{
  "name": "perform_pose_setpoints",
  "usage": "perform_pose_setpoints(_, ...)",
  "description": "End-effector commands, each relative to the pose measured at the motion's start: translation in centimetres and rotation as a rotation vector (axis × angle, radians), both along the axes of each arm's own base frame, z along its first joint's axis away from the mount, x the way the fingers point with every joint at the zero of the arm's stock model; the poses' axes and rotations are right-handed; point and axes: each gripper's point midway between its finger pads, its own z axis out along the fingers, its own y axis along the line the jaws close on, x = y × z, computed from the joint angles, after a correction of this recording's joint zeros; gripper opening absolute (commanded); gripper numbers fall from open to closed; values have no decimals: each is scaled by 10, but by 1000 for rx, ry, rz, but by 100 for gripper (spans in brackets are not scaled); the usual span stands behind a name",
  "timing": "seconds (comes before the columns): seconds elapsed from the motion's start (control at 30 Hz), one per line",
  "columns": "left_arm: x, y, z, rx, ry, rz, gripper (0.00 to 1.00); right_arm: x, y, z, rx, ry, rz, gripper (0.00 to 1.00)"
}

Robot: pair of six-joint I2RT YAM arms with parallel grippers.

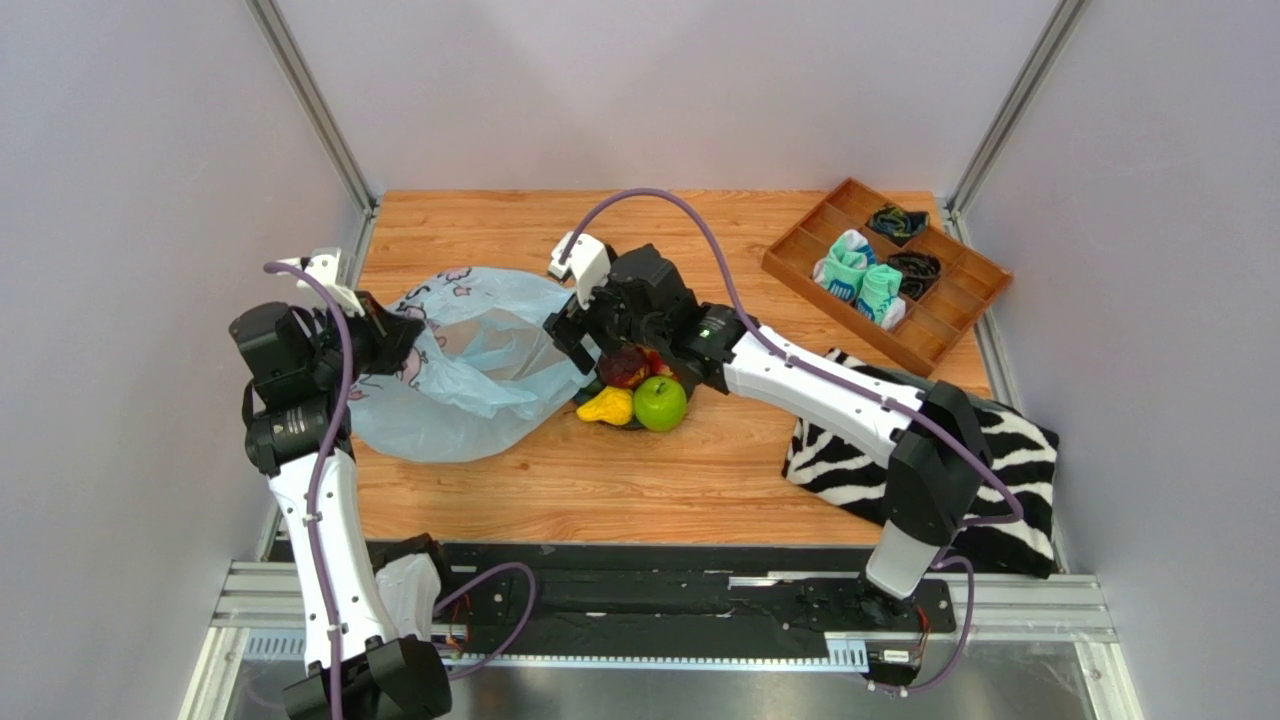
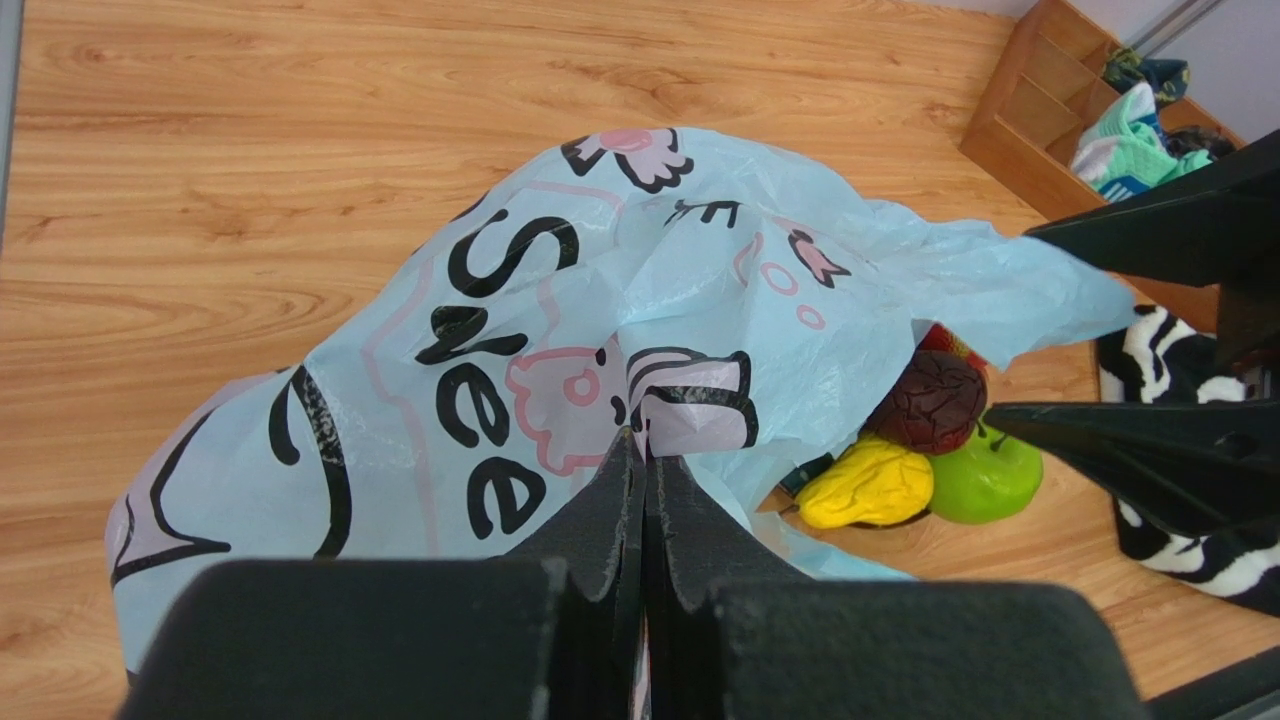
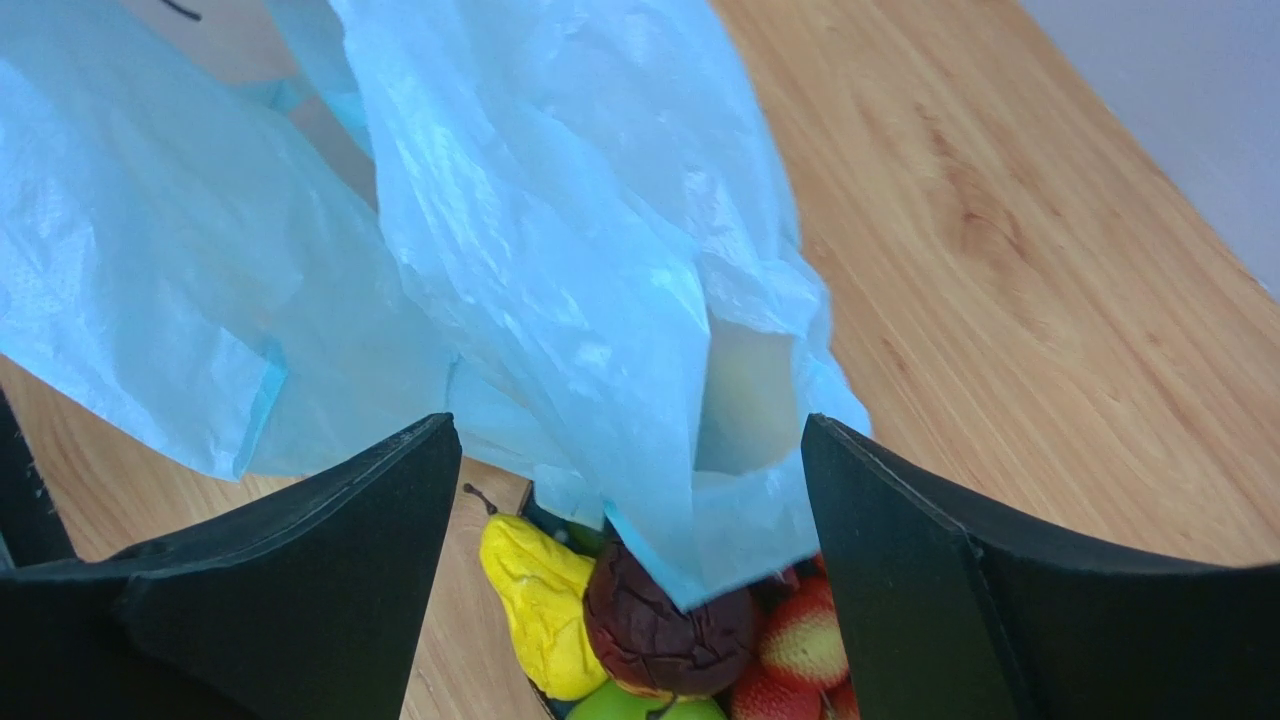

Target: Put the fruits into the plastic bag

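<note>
Here, the left tool (image 2: pixel 646 450) is pinched tight on a fold of the plastic bag (image 2: pixel 496 330), which hangs crumpled above the bench (image 1: pixel 706 473) with its mouth toward the fruits. The right tool (image 3: pixel 628 443) stands wide apart and grips nothing; a loose flap of the bag hangs between its fingers. The fruits sit heaped just outside that mouth: yellow pear (image 3: pixel 541 600), dark red fruit (image 3: pixel 661 638), green apple (image 1: pixel 660 402) and small red ones (image 3: pixel 796 638). The step looks like grabbing the flap to hold the bag open. To do it well, the right tool should keep the flap between its fingers and close on that alone, with the left tool lifting the mouth open.
</note>
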Motion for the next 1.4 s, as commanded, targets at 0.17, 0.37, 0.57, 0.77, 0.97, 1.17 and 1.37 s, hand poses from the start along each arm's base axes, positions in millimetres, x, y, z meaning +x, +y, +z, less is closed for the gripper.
perform_pose_setpoints(0.17, 12, 11, 6, 20, -6, 44, 27, -3, 51, 37, 86, -3, 159, 3)
perform_pose_setpoints(0.37, 15, 32, 20, 16, 40, 206, 93, 38, 57, 71, 225, 70, -159, 0)
perform_pose_setpoints(0.57, -13, 41, 51, 108, -11, 408, 93, 77, 62, 72, 323, 120, -398, 0)
perform_pose_setpoints(0.77, -54, 53, 24, 25, 26, 605, 93, 94, 68, 77, 459, 147, -504, 0)
perform_pose_setpoints(0.97, -50, 2, -38, -227, 195, 425, 92, 99, 69, 83, 502, 176, -551, 0)
perform_pose_setpoints(1.17, -27, 0, -91, -389, 303, 486, 99, 91, 62, 91, 511, 188, -545, 0)
perform_pose_setpoints(1.37, 11, 0, -126, -466, 401, 483, 99, 86, 50, 95, 474, 207, -532, 0)
